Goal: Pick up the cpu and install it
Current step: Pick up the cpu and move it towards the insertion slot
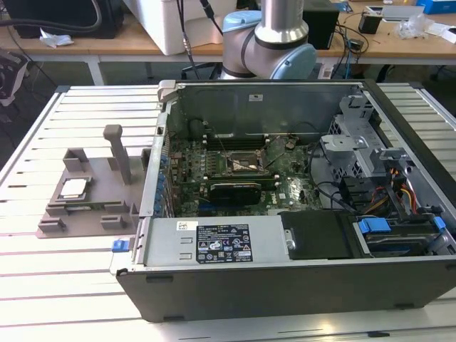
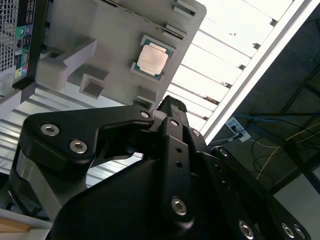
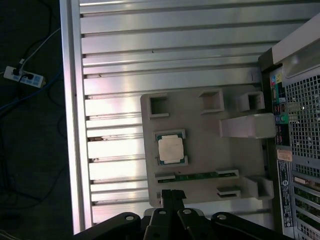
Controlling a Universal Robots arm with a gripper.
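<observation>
On slatted aluminium table [image 1: 64, 299]: grey tray [image 3: 205, 150] holds cpu [image 3: 170, 148]; end effector [image 3: 172, 195] closed, empty; desks [image 1: 107, 44] behind.

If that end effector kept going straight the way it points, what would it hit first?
Probably the grey tray, near its edge and short of the cpu, not the chip itself; depth is unclear.

I count one small flat square cpu with a silvery metal top [image 3: 170, 148], lying in one grey plastic tray [image 3: 210, 150] at the exterior view's left. One tall grey post [image 1: 120, 153] stands on that tray. To the right sits one open dark-grey metal computer case [image 1: 285, 299], holding one green motherboard [image 1: 189, 174] with one black-framed square socket [image 1: 246, 165]. I carry one black gripper [image 3: 172, 194].
</observation>
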